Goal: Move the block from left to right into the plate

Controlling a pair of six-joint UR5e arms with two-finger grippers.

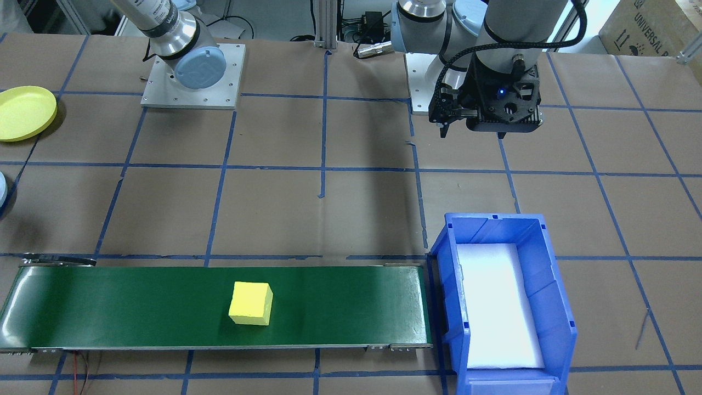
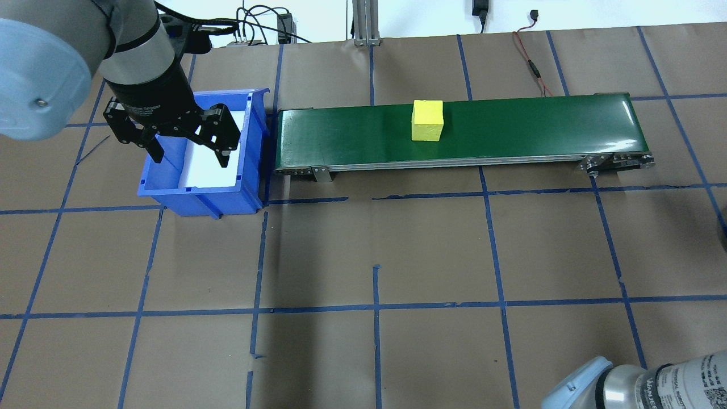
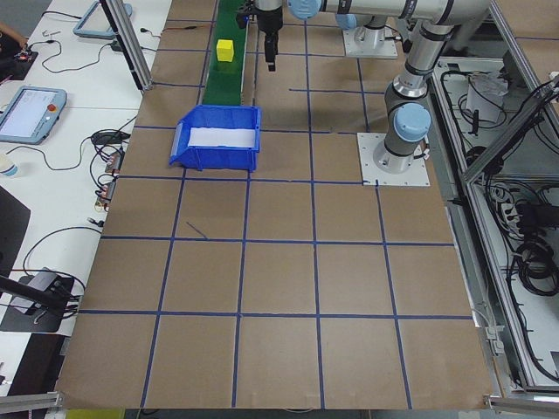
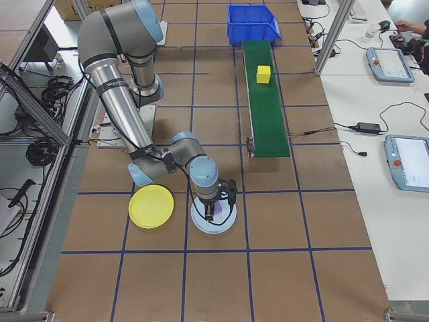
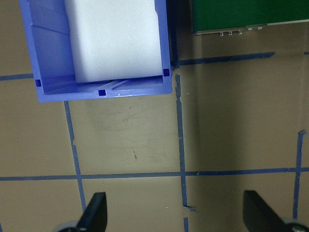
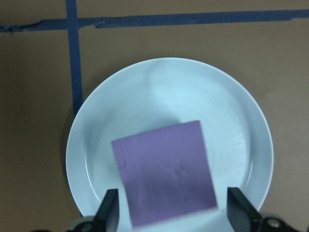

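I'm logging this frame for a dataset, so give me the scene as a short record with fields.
conveyor: green belt carrying a yellow block
bin: blue bin at the belt's end, white foam inside
left gripper: open, empty, above the table beside the bin
right gripper: open, straddling a purple block
purple block: lying in a pale blue plate
yellow plate: empty, beside the pale blue plate

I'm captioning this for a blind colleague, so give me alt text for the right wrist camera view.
Looking straight down, a purple foam block lies in a pale blue plate between the open right gripper fingertips, which show at the bottom edge. The plate sits on brown paper crossed by blue tape lines.
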